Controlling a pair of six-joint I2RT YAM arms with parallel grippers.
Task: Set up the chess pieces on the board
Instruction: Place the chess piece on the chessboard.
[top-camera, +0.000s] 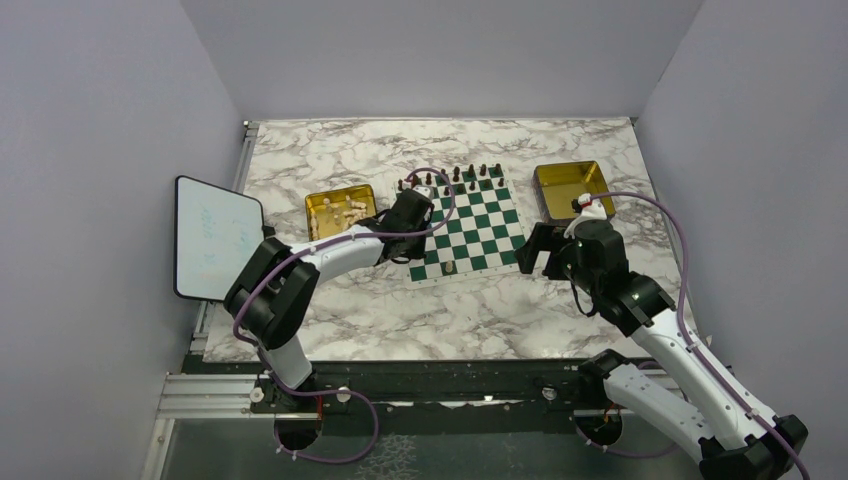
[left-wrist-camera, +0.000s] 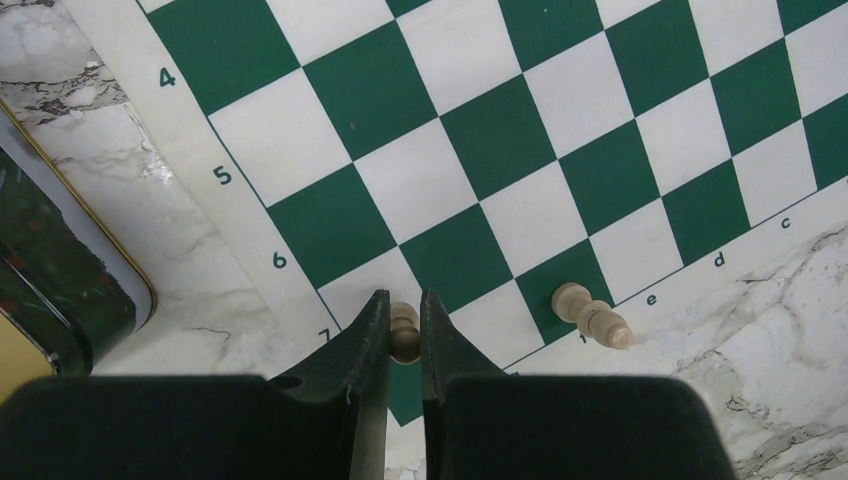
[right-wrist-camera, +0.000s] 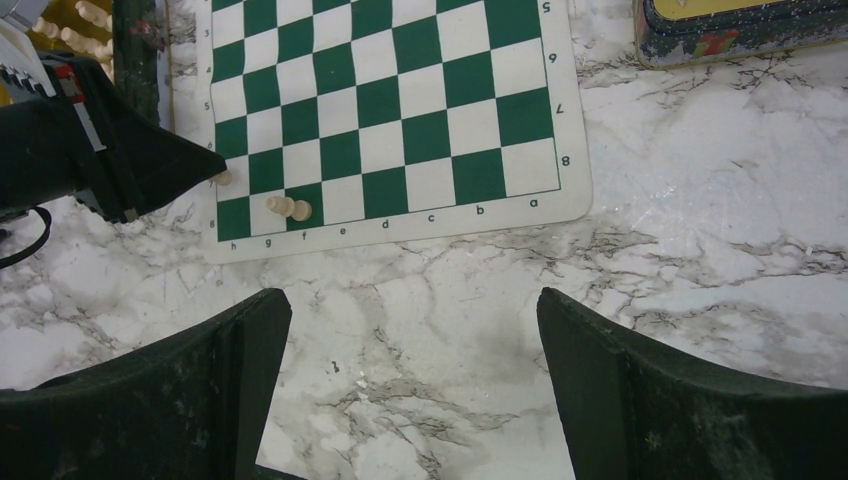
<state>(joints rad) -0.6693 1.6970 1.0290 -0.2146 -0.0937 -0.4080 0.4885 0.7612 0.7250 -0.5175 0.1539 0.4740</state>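
Observation:
The green and white board (top-camera: 475, 225) lies mid-table, also in the left wrist view (left-wrist-camera: 500, 130) and right wrist view (right-wrist-camera: 400, 100). My left gripper (top-camera: 420, 248) is over the board's near left corner. Its fingers (left-wrist-camera: 405, 300) are shut on a cream chess piece (left-wrist-camera: 405, 335), low over the squares by the "7" mark; it also shows in the right wrist view (right-wrist-camera: 224, 178). A second cream piece (left-wrist-camera: 592, 315) rests on the near row by "f" (top-camera: 450, 267) (right-wrist-camera: 288, 208); I cannot tell whether it stands or lies. My right gripper (top-camera: 535, 255) is open and empty (right-wrist-camera: 412, 300) over bare marble beside the board's near right corner.
Dark brown pieces (top-camera: 470, 175) line the board's far rows. A gold tray (top-camera: 340, 212) holding several cream pieces sits left of the board, its rim in the left wrist view (left-wrist-camera: 60, 270). Another gold tray (top-camera: 572, 187) sits at the right. A whiteboard (top-camera: 215, 238) stands at the far left.

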